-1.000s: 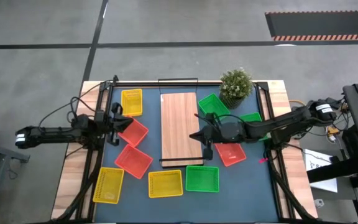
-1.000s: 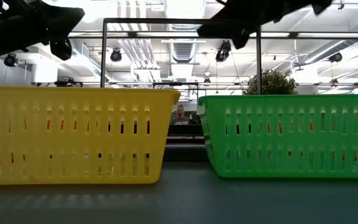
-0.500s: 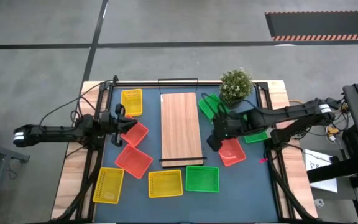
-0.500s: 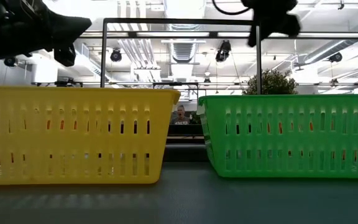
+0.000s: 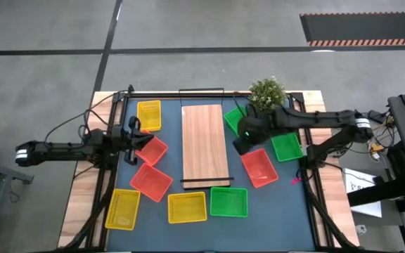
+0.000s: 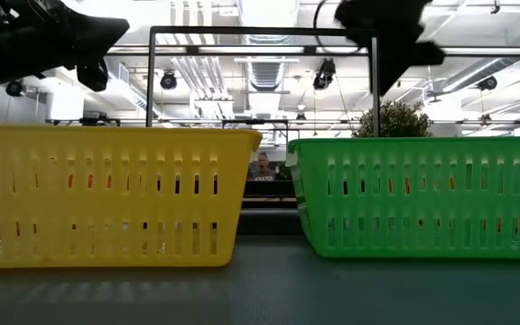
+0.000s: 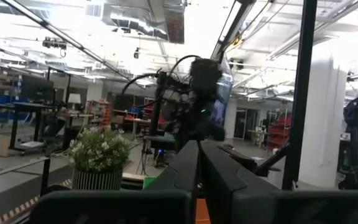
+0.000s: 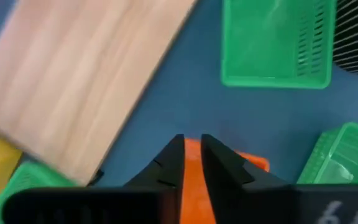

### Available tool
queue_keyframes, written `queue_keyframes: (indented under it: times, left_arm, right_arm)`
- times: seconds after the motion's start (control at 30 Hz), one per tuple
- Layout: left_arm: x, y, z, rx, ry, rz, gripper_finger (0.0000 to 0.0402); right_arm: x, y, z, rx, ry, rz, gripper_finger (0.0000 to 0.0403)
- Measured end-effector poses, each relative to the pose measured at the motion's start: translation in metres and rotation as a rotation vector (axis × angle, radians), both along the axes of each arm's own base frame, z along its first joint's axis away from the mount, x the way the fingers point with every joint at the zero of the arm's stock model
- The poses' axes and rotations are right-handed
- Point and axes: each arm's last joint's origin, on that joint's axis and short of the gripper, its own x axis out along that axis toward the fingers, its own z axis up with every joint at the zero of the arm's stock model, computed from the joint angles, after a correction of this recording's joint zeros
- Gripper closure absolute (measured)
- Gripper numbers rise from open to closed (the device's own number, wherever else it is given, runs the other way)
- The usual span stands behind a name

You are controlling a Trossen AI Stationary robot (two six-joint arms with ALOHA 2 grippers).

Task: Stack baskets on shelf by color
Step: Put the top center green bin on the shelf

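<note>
My right tool (image 5: 239,145) hangs slightly parted, empty, beside the smooth light-wood shelf board (image 5: 204,144). My left tool (image 5: 140,138), pinched closed, sits over a red-orange mesh plastic basket (image 5: 150,150).

The blue-topped desk (image 5: 287,204) carries the light-wood shelf (image 5: 204,144) at its middle; three yellow baskets (image 5: 187,206), three red-orange baskets (image 5: 151,180) and three green baskets (image 5: 228,201) lie around it; a potted plant (image 5: 266,95) stands at the far edge.

The shelf (image 5: 205,144) was light, matt wood with visible grain. The baskets (image 5: 229,202) were slotted plastic, slightly glossy. The tabletop (image 5: 280,204) was a smooth, matt dark sheet, with bare wood along its 2 side edges.
</note>
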Motion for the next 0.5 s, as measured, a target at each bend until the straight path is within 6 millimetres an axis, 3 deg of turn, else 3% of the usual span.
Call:
queue_keyframes:
  times: [0.27,0.5]
  left_arm:
    - [-0.002,0.000,0.002,0.050,-0.012,0.018,0.0402]
    - [-0.002,0.000,0.002,0.066,-0.016,0.024,0.0402]
  right_arm:
    - [0.030,-0.056,-0.029,0.016,-0.025,0.029,0.0270]
    - [0.059,-0.080,-0.043,0.016,0.061,0.075,0.0257]
